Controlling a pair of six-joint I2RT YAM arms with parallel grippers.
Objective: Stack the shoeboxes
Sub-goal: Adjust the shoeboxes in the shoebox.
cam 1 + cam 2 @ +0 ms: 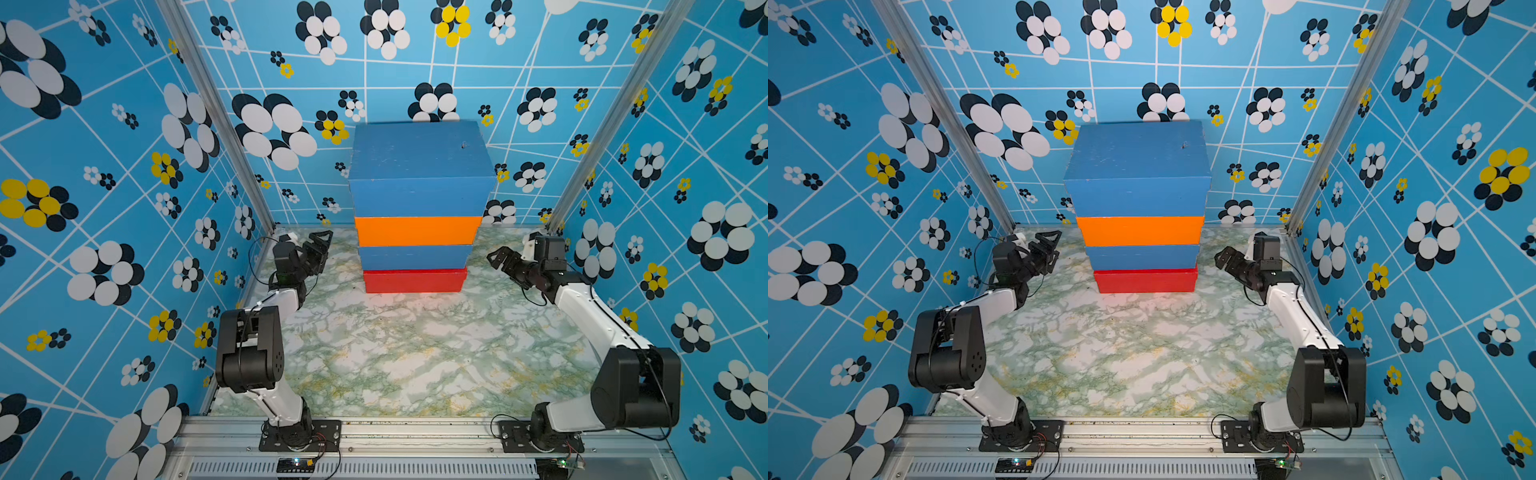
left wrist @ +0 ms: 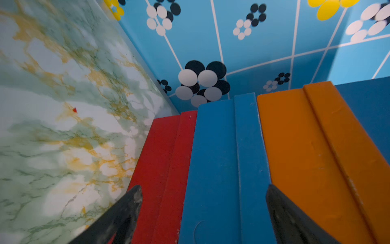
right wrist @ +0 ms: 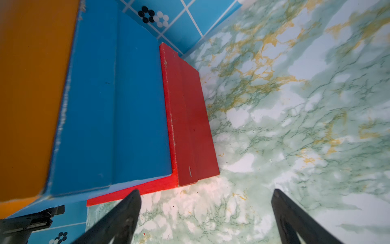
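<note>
Four shoeboxes stand in one stack at the back middle of the table in both top views: a red one at the bottom, a blue one, an orange one, and a larger blue one on top. My left gripper hangs open a short way left of the stack, empty. In the left wrist view its fingers frame the ends of the red and lower blue boxes. My right gripper is open and empty to the right of the stack, over bare table in the right wrist view.
The marble-patterned table is closed in by blue flowered walls on three sides, close behind both arms. An aluminium rail with the two arm bases runs along the front edge. A tiny red chip lies on the table.
</note>
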